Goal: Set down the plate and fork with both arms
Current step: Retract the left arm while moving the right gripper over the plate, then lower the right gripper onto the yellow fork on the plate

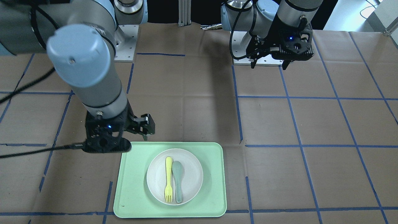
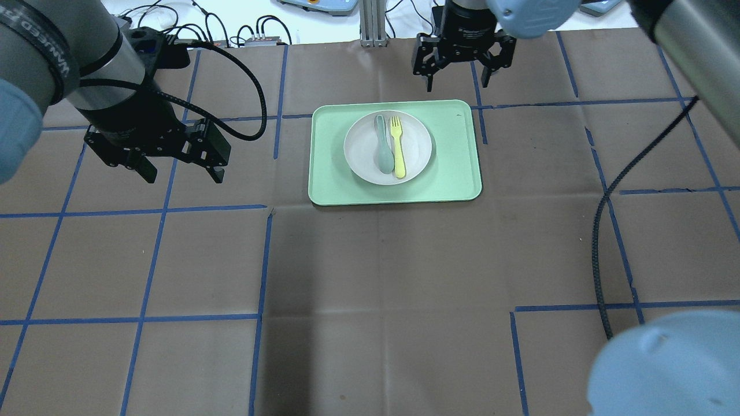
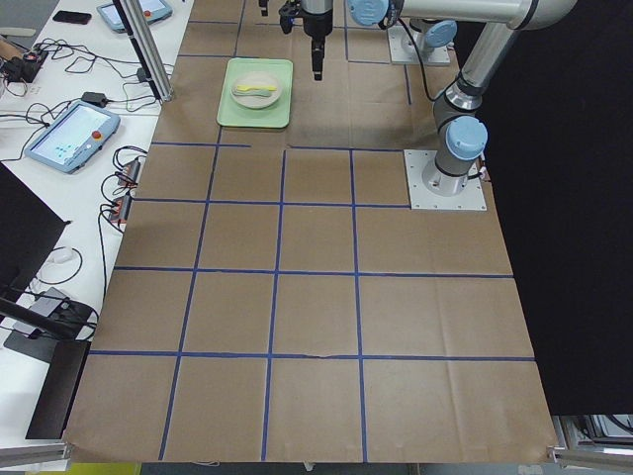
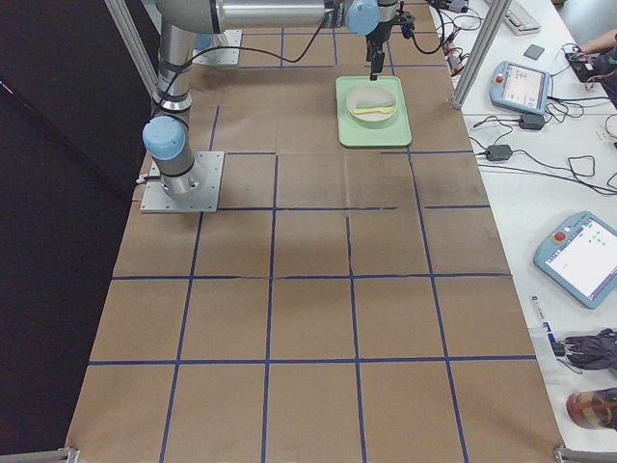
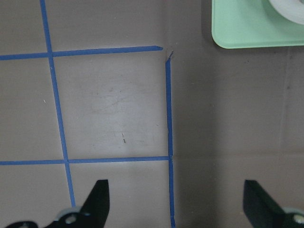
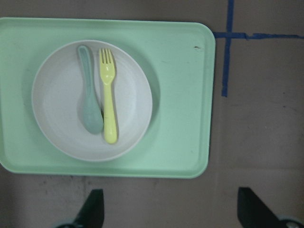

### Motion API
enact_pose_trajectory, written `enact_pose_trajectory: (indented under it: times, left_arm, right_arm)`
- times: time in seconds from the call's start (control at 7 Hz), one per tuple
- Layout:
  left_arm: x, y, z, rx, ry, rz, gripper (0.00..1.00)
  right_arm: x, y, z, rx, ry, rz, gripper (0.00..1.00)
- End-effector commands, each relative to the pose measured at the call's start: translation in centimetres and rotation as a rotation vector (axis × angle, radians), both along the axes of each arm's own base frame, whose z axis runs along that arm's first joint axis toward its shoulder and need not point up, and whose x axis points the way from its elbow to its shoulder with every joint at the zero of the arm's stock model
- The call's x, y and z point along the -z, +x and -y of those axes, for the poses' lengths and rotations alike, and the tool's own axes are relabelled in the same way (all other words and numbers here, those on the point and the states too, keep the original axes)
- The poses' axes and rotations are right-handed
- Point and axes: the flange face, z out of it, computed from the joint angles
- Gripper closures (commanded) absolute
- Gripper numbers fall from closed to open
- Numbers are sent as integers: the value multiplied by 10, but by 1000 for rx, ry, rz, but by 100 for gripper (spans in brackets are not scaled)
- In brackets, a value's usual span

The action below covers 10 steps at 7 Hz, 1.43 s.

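1. The tray lies flat on the table, in the far middle part.
2. The plate sits inside the tray, around its centre and a little toward the left end. Tray rim shows on all sides of it.
3. The fork lies flat on the plate with its tines pointing to the far side. It is just right of the spoon, and the two lie parallel, touching or almost touching.
4. The right gripper hangs high over the right end of the tray. Its jaws are wide apart and hold nothing. Its wrist view shows the whole tray, plate and fork below.
5. The left gripper hovers over bare table, well apart from the tray on its left. Its jaws are also spread wide and empty. Its wrist view catches only one corner of the tray and a bit of the plate.
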Motion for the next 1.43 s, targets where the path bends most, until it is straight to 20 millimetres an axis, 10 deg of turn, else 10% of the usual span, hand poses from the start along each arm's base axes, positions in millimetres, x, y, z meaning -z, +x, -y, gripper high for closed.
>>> enact_pose_trajectory:
  times: [0.0, 1.0, 1.29]
  left_arm:
    - [-1, 0, -1, 0, 0, 1, 1]
    - [0, 0, -3, 0, 1, -1, 1]
    - [0, 0, -2, 0, 3, -1, 1]
  right_arm:
    - [41, 64, 44, -17, -2, -2, 0]
    - [168, 61, 43, -19, 8, -12, 2]
    - [176, 56, 41, -16, 17, -7, 28]
